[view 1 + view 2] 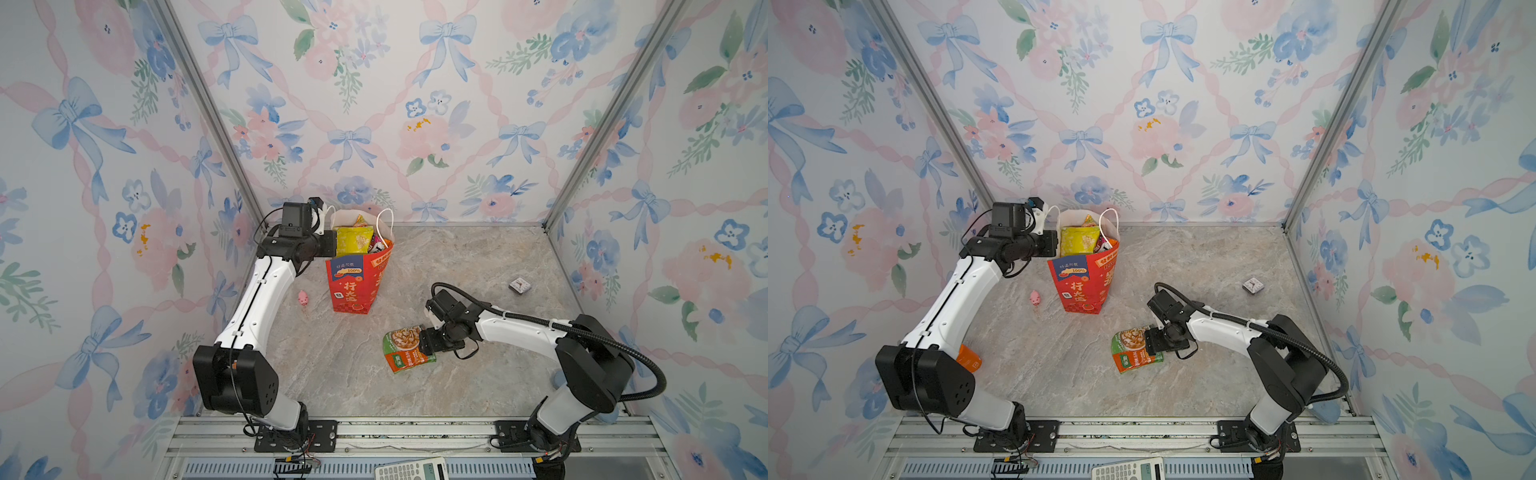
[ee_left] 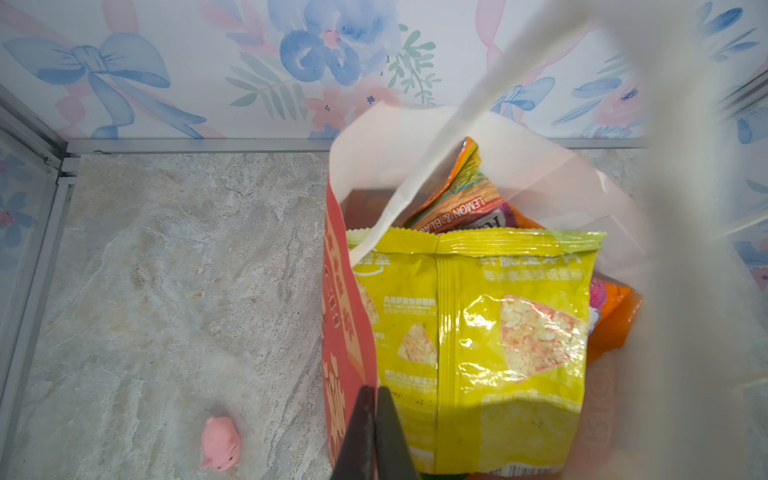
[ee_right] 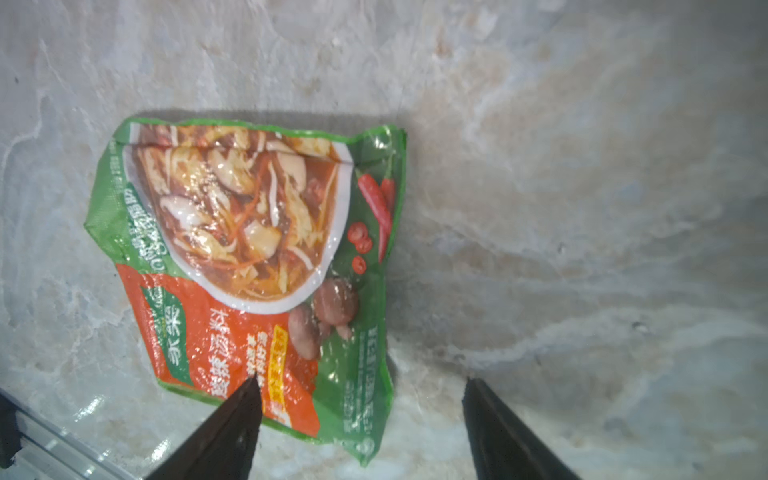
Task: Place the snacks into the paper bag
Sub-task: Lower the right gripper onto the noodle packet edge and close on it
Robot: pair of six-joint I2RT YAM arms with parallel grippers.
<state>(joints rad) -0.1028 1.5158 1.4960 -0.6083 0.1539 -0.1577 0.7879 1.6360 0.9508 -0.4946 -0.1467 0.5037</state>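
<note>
The red paper bag (image 1: 353,282) (image 1: 1079,286) stands upright at the back of the table. A yellow packet (image 1: 353,240) (image 2: 478,332) and several other snacks stick out of its top. My left gripper (image 2: 376,390) (image 1: 333,239) is shut on the bag's left rim, on its red wall (image 2: 345,332). A green-orange packet (image 1: 405,347) (image 1: 1133,347) (image 3: 249,249) lies flat on the table. My right gripper (image 3: 361,382) (image 1: 426,343) is low over the packet's near corner and open, with one finger above the packet and the other above bare table. An orange packet (image 1: 969,359) peeks out behind the left arm.
A pink toy pig (image 1: 303,298) (image 2: 220,442) lies left of the bag. A small square clock (image 1: 518,285) sits at the right. A calculator (image 1: 411,469) rests on the front rail. Floral walls close in the back and both sides.
</note>
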